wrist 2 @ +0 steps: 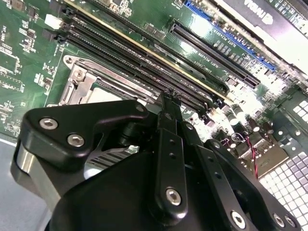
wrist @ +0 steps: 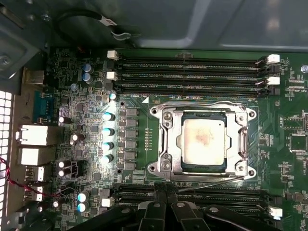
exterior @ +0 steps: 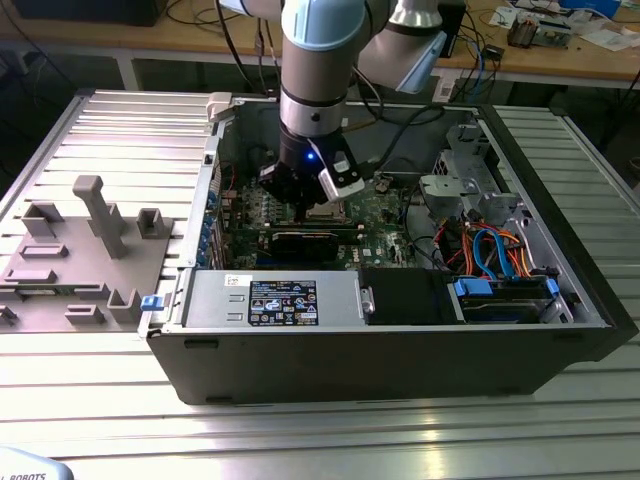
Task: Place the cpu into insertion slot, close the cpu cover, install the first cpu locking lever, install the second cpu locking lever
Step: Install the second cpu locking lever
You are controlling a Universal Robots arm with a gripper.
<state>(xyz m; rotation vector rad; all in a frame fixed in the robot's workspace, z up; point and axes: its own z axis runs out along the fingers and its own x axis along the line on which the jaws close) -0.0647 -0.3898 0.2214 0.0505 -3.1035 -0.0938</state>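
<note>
Nearest your lens in the second wrist view sits the gripper (wrist 2: 168, 103), its black fingers drawn together to a narrow tip with nothing between them, hovering just above the edge of the insertion slot (wrist 2: 79, 82). Look at the first wrist view and you find the same finger bases at the frame's edge, the gripper (wrist: 166, 199) poised just beside the socket. Beyond it, the cpu (wrist: 204, 142) already lies flat in the insertion slot (wrist: 166, 166), its dull silver top showing through the square window of the cpu cover (wrist: 204, 114), which is lowered over it. You can see thin wire levers along the socket's sides, one (wrist: 211, 181) angled across the near edge; whether they are latched you cannot tell. Past the socket run long black memory slots (wrist: 192, 72) on the green motherboard (wrist: 77, 106). In the exterior view, you see the arm (exterior: 318, 70) reaching down into the open computer case (exterior: 400, 350), which rests on the ribbed metal worktop (exterior: 320, 420), with a grey fixture block (exterior: 75, 250) toward the exterior view's left.
</note>
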